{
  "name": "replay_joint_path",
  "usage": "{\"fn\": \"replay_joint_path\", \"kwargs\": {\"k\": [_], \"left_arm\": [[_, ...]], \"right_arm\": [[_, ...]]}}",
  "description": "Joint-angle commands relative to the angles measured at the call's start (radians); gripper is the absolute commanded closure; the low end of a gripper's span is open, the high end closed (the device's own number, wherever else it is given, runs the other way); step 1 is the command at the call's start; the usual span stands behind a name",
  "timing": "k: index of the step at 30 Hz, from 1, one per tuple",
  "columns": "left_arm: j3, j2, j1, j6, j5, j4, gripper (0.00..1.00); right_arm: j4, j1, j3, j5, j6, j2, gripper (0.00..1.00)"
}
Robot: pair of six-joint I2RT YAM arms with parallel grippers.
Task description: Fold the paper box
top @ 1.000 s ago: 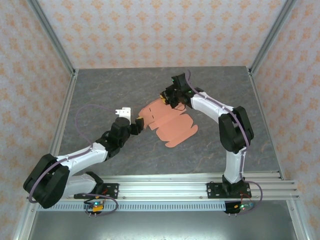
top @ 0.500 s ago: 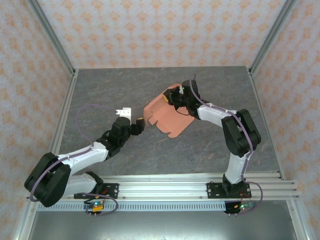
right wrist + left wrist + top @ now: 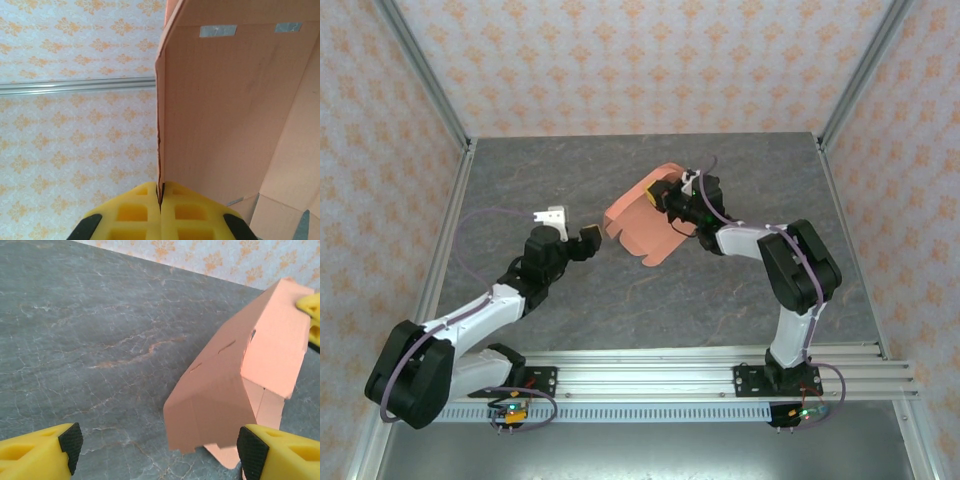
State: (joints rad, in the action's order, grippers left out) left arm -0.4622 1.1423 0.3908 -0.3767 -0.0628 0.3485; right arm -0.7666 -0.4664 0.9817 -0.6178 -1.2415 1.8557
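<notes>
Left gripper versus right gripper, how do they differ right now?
The left gripper stands wide open and holds nothing; the right gripper is shut on an edge of the paper box. The left gripper sits just left of the box; the right gripper is at its far right part, holding the card tilted up off the table. Both have yellow fingers.

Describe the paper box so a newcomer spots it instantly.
On the grey marbled table, look behind the middle. The paper box is a partly folded card sheet raised at a tilt, one edge pinched by the fingers of the right gripper. Unlike the black-and-white arms flanking it, it is salmon-orange.
</notes>
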Motion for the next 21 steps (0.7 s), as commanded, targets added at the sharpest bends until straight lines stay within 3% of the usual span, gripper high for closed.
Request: {"fn": "replay_joint_path", "kwargs": {"k": [1, 9, 21], "left_arm": [[0.000, -0.002, -0.004, -0.015, -0.049, 0.008, 0.16], [-0.045, 0.083, -0.005, -0.011, -0.096, -0.009, 0.16], [-0.127, 0.194, -0.005, -0.020, -0.029, -0.112, 0.16]], "right_arm": [[-0.109, -0.022, -0.019, 0.010, -0.007, 0.028, 0.95], [-0.146, -0.071, -0.025, 0.048, -0.038, 0.082, 0.95], [-0.163, -0.104, -0.034, 0.068, -0.085, 0.101, 0.96]]}}
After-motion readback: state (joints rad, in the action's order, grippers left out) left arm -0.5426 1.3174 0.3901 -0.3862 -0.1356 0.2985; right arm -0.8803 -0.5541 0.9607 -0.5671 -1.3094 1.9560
